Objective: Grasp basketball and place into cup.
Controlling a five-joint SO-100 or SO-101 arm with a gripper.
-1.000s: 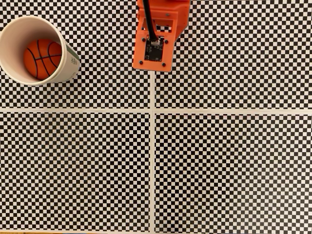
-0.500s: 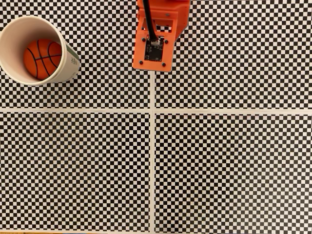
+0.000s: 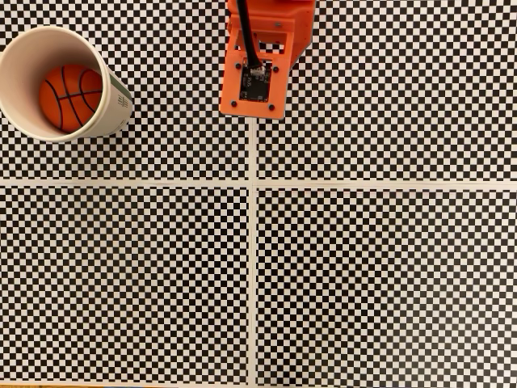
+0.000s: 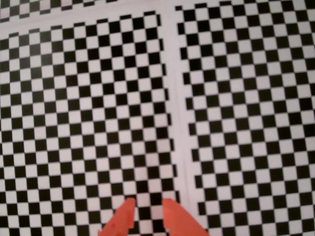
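Fixed view: small orange basketball with black lines (image 3: 71, 98) sitting inside white paper cup (image 3: 24, 61), top left on black-and-white checkered table (image 3: 380, 275). Orange arm (image 3: 262, 56) at top middle.

Wrist view: orange claw (image 4: 146, 202) a little open, holding nothing, above table.

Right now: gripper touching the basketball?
Apart. The fixed view shows the basketball inside the cup; the wrist view shows the gripper tips over bare checkered mat.

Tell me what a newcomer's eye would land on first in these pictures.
In the fixed view, the basketball sits inside the cup at the upper left of the checkered mat. The orange arm stands at top centre. In the wrist view, the gripper pokes in at the bottom, holding nothing.
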